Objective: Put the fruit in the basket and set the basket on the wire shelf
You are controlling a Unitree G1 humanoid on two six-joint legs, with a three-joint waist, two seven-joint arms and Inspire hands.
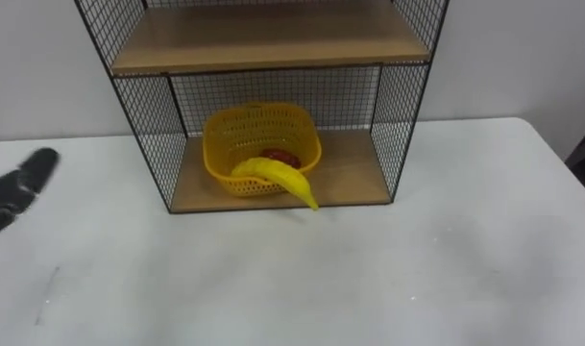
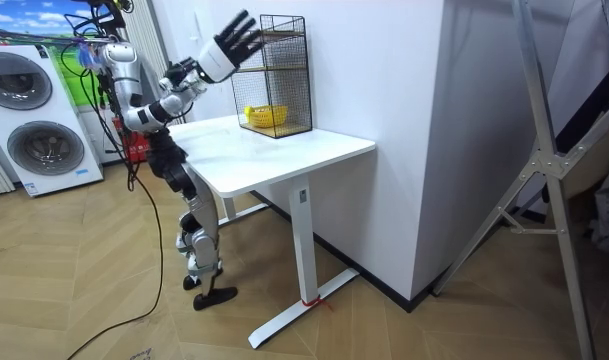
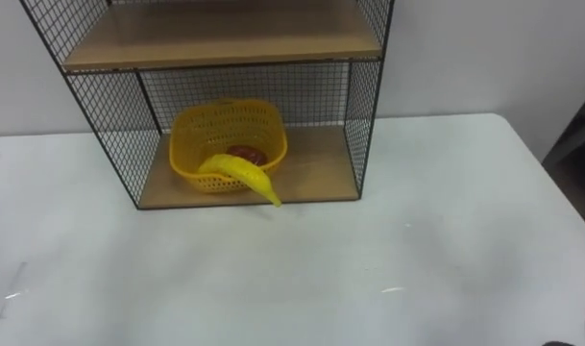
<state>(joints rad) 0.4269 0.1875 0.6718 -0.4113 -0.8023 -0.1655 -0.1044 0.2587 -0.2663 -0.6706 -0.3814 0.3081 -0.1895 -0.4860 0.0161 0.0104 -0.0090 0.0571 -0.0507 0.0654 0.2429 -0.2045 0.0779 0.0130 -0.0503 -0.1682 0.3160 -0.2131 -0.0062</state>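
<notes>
The left hand (image 1: 18, 187) hangs over the white counter (image 1: 273, 279) at the far left of the left eye view. Its dark fingers are stretched out and loosely together, holding nothing and touching nothing. In the room view the robot stands at the counter's end, facing the wire shelf (image 1: 148, 125), with an arm raised.

To the right of that hand and farther from the robot, the wire shelf stands on the counter against the wall. The yellow basket (image 1: 258, 130) sits on its lower board (image 1: 350, 173), well apart from the hand and towards the board's left half. A red fruit (image 1: 282, 157) lies inside the basket. The banana (image 1: 278, 175) rests across the basket's front rim, its tip sloping down to the right as far as the board's front edge.

Both parts of the task look done: the fruit is with the basket, and the basket is on the shelf. The step in hand is clearing away. The one loose end is the banana, which lies only partly inside and might slide off the rim. If anything more is needed, the hand would have to reach rightward and forward under the upper board (image 1: 273, 38) and push the banana back over the rim, lightly enough that the basket stays put. Otherwise the arm need only come down clear of the mesh.
</notes>
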